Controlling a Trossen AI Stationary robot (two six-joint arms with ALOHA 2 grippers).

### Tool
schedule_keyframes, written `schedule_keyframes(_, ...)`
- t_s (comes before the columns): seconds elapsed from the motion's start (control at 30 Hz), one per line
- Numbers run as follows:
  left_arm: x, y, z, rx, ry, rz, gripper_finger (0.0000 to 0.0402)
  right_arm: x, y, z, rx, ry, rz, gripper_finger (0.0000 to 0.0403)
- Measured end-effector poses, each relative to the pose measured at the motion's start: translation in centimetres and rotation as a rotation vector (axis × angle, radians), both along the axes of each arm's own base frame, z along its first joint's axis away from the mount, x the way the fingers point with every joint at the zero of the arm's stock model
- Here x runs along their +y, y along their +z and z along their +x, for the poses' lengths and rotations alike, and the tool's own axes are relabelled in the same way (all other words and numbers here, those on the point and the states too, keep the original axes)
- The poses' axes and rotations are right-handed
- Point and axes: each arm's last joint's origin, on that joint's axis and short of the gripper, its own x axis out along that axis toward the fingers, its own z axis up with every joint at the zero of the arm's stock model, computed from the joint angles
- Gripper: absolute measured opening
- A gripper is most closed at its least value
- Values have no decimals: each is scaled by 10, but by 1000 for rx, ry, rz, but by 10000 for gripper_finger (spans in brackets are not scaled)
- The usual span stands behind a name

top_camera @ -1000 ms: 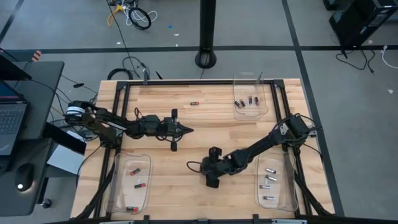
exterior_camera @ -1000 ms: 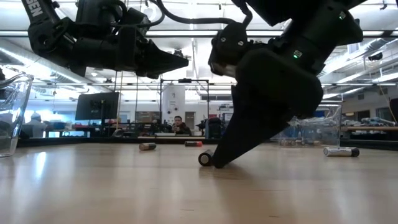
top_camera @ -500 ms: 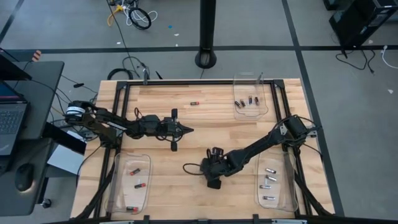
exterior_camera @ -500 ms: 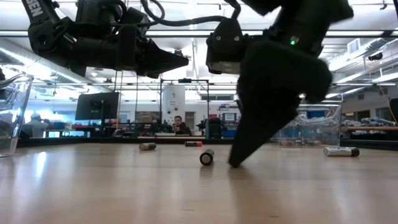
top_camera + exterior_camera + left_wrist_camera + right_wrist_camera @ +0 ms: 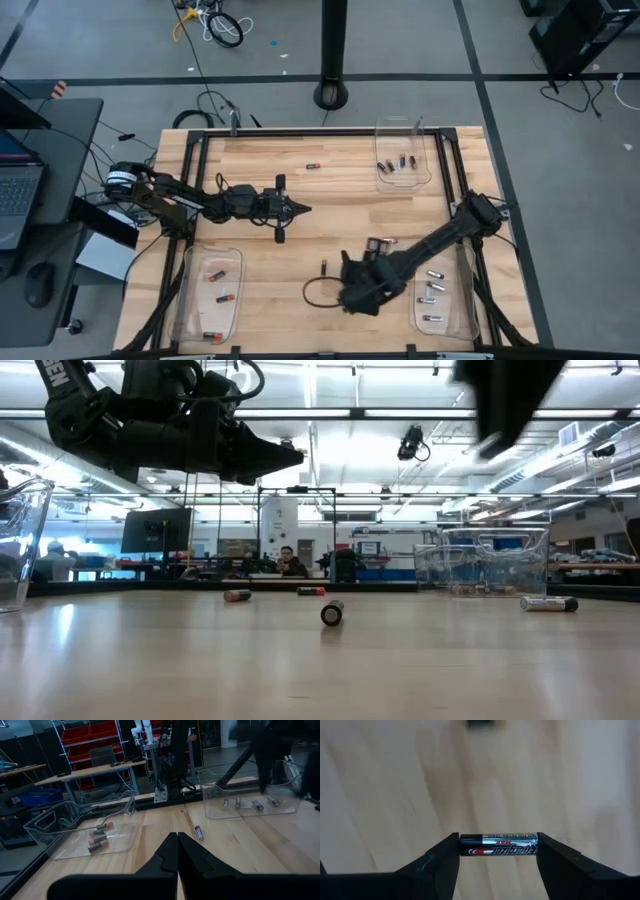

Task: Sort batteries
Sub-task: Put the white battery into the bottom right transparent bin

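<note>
The surface (image 5: 300,190) was a pale wooden butcher-block top set in a dark metal frame. Three clear plastic trays rested on it. One tray (image 5: 402,158) sat at the far right corner and held several dark batteries (image 5: 395,164). A second tray (image 5: 212,293) sat at the near left corner with a few red-banded batteries (image 5: 222,296) in it. A third tray (image 5: 441,296) sat at the near right corner, holding silvery grey batteries (image 5: 433,289). A single loose battery (image 5: 313,165) lay on the bare wood near the far edge, left of the far tray. Another loose battery (image 5: 332,613) lay end-on toward the low camera, near the middle of the surface.
</note>
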Motion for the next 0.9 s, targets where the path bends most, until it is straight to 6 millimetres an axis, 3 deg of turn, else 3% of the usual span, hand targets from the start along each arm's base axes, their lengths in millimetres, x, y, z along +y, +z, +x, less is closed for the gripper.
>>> schedule_keyframes(0.1, 0, 0, 0, 0, 0, 0, 8, 7, 13, -20, 96, -82, -40, 232)
schedule_keyframes(0.37, 0, 0, 0, -2, -1, 0, 8, 39, 15, -52, 169, -143, 58, 232)
schedule_keyframes(0.53, 0, 0, 0, -3, -1, -1, 8, 47, 21, -81, 196, -205, 82, 232)
schedule_keyframes(0.67, 0, 0, 0, -5, -5, -4, 8, 42, 22, -108, 206, -280, 63, 232)
schedule_keyframes(0.9, 0, 0, 0, -4, -5, -4, 8, 12, 11, -147, 164, -341, 101, 232)
